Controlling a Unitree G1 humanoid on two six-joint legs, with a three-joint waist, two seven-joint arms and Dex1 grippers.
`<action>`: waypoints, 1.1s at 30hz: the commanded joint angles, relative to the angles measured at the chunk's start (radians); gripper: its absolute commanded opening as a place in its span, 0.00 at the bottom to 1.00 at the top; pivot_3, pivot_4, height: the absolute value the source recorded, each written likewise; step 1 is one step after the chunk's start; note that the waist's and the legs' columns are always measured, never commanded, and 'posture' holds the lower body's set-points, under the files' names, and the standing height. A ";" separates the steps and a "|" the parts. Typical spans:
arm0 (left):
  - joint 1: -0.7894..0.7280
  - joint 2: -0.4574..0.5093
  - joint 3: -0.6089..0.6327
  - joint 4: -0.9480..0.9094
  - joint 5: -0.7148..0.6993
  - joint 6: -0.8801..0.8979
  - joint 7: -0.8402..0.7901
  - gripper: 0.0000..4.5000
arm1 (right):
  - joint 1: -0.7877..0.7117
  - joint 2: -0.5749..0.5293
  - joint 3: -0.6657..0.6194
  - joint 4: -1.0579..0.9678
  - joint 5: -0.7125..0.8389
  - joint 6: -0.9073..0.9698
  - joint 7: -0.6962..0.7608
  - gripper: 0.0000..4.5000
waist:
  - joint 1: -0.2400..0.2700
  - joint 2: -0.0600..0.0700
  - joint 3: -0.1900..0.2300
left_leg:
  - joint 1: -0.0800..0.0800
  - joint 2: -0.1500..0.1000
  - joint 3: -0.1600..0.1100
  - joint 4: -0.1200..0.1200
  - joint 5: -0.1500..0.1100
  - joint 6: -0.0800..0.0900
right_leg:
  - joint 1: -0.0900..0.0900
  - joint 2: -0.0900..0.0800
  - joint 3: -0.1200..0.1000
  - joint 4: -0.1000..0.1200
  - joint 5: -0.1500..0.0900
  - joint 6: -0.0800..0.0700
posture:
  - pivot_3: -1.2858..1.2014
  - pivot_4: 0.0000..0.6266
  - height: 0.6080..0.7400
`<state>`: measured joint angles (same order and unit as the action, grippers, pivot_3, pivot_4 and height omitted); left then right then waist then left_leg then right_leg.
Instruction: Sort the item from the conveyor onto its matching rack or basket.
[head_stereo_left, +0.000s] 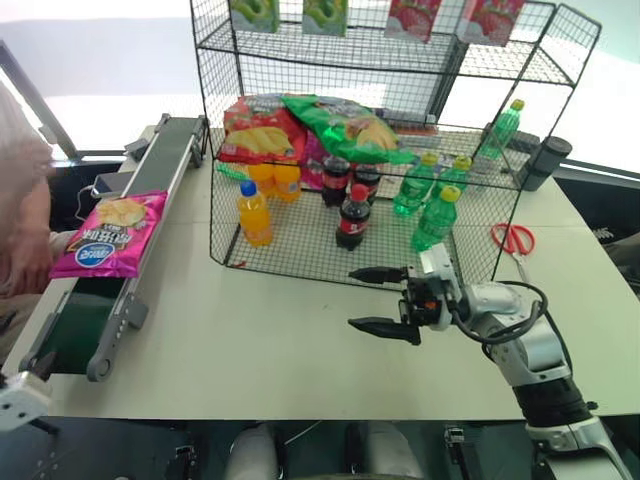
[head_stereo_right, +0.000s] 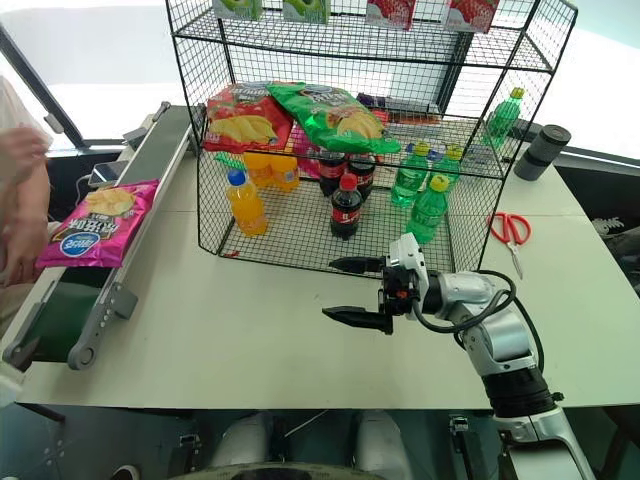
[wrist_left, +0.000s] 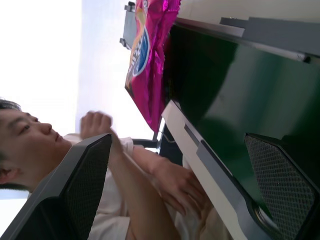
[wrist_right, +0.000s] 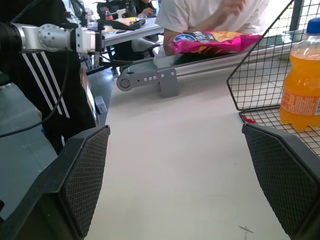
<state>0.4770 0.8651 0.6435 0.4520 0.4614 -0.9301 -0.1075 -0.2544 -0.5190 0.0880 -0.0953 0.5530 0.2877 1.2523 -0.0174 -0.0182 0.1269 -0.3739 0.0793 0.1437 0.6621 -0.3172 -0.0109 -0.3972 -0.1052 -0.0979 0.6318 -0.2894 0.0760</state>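
Lying flat on the conveyor (head_stereo_left: 165, 160), the pink crisp bag (head_stereo_left: 110, 233) sits at the left of the frame, about midway along the belt, its long axis running roughly with the belt and its logo end toward the near end. The right pincer (head_stereo_left: 381, 298) hangs above the bare tabletop (head_stereo_left: 260, 330) at centre right, just in front of the wire rack (head_stereo_left: 400, 150), pointing toward the left of the frame with its jaws spread wide and nothing between them. The bag lies well apart from it, leftward and slightly farther up the frame. The left pincer (wrist_left: 175, 195) is also spread wide and empty, beside the near end of the conveyor with the bag ahead of it. Judgement: the left arm is the nearer one for the pick.
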 joint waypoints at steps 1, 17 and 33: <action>-0.024 0.035 -0.038 0.016 -0.016 0.005 0.023 1.00 | 0.008 -0.003 -0.012 -0.053 0.004 -0.012 -0.012 0.98 | -0.003 0.000 0.000 | 0.000 0.000 0.000 0.000 0.000 0.000 | 0.000 0.000 0.000 0.000 0.000 0.000 | 0.52 0.24 0.90; -0.133 0.080 -0.181 0.054 -0.040 0.045 0.049 1.00 | 0.057 -0.029 -0.029 -0.109 0.007 -0.006 -0.061 0.98 | 0.002 0.000 0.000 | 0.000 0.000 0.001 0.000 0.000 0.000 | 0.001 -0.009 -0.022 0.001 0.001 0.001 | 0.52 0.24 0.90; -0.157 0.082 -0.189 0.008 -0.175 0.087 -0.002 0.01 | 0.070 -0.038 -0.032 -0.111 0.002 -0.010 -0.082 1.00 | 0.002 0.000 0.000 | 0.000 0.000 0.001 0.000 0.000 0.000 | 0.001 -0.008 -0.022 0.002 0.001 0.001 | 0.52 0.24 0.90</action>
<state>0.3312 0.9335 0.4319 0.4875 0.3351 -0.8508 -0.1051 -0.1833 -0.5499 0.0734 -0.1722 0.5520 0.2885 1.1740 -0.0157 -0.0183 0.1269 -0.3735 0.0790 0.1450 0.6619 -0.3171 -0.0111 -0.3961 -0.1137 -0.1202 0.6338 -0.2881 0.0772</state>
